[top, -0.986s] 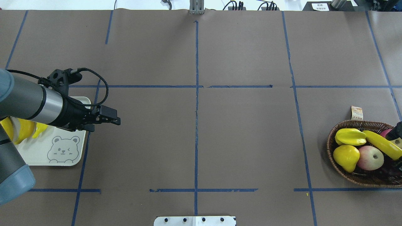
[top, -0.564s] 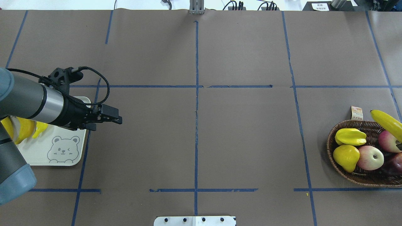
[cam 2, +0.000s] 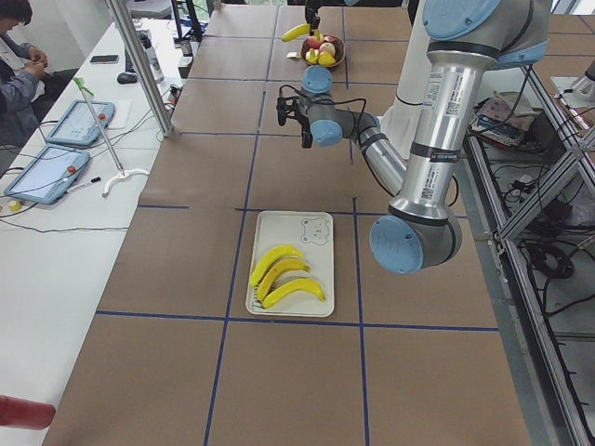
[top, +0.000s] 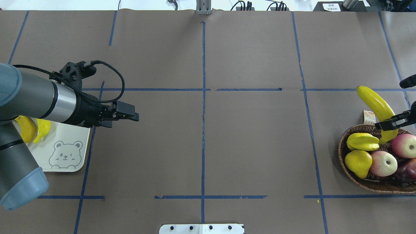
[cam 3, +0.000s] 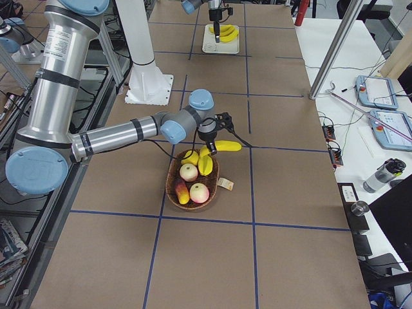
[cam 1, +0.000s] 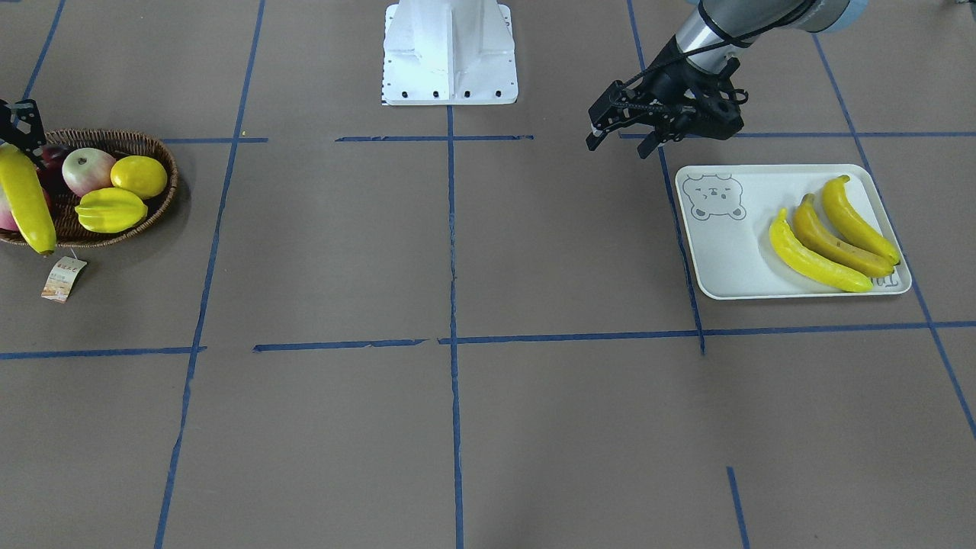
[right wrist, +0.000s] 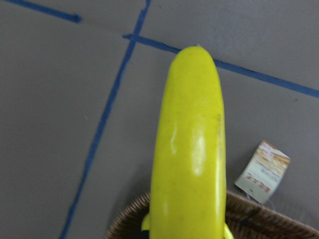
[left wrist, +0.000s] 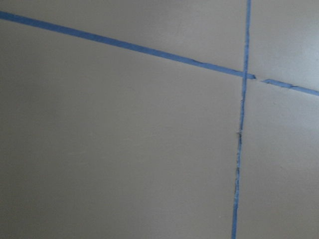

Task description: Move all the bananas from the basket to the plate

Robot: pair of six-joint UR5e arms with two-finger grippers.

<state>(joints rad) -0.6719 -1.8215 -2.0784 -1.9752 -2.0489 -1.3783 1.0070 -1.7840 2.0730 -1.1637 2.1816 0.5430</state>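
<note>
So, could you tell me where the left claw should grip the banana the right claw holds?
Grip the banana on its free half, from the robot's left: the right claw pinches the end nearer the robot, above the basket, leaving that stretch bare.

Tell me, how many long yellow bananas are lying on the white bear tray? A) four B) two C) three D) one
C: three long curved yellow bananas lie side by side on the pale rectangular bear tray; a fourth banana is held by the right gripper above the rim of the dark-brown woven wicker basket.
</note>
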